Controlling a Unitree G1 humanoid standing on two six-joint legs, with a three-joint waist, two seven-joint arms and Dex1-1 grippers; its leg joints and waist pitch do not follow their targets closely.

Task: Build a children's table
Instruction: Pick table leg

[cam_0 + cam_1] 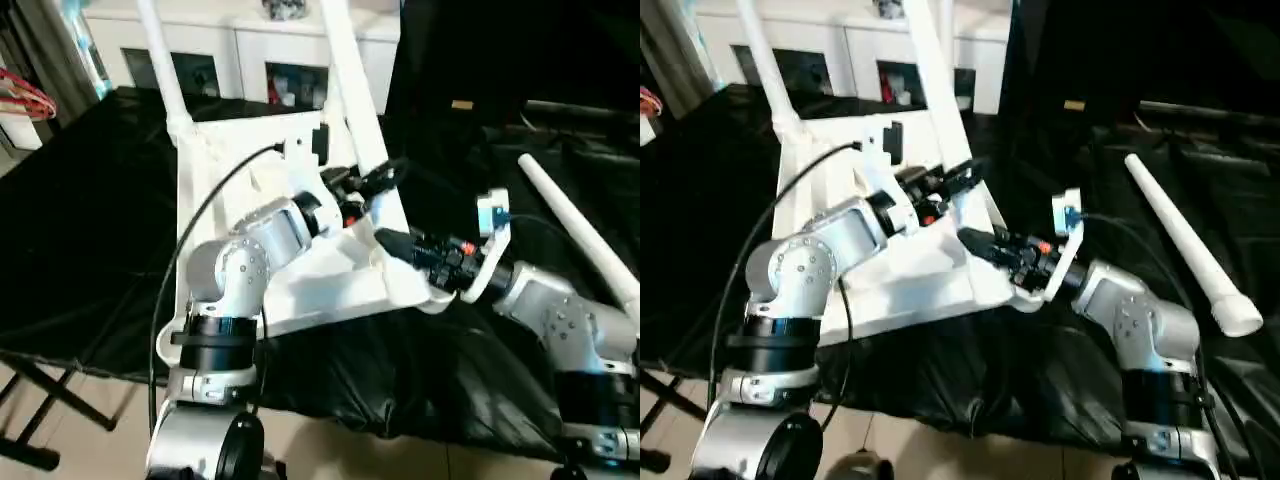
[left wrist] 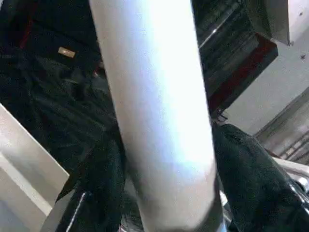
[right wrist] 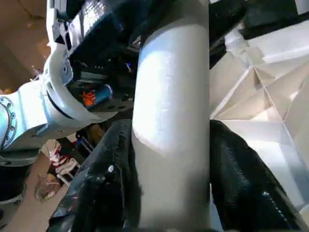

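The children's table top (image 1: pixel 330 285) lies upside down on black cloth, ribbed underside up. One white leg (image 1: pixel 165 70) stands at its far left corner. A second leg (image 1: pixel 355 80) rises from the top's right side. My left gripper (image 1: pixel 378 180) is shut on this second leg, which runs between its black fingers (image 2: pixel 91 193) in the left wrist view. My right gripper (image 1: pixel 386 238) is shut on the same leg lower down, close to the ribbed underside (image 3: pixel 260 96), with a black finger (image 3: pixel 108 188) on each side. A third leg (image 1: pixel 1185 240) lies loose on the cloth to the right.
A white cabinet (image 1: pixel 250 55) with glass doors stands behind the table. The black cloth (image 1: pixel 80 230) covers the work surface and hangs over its near edge. A black cable (image 1: pixel 215 200) loops over my left forearm. Bare floor shows at the bottom left.
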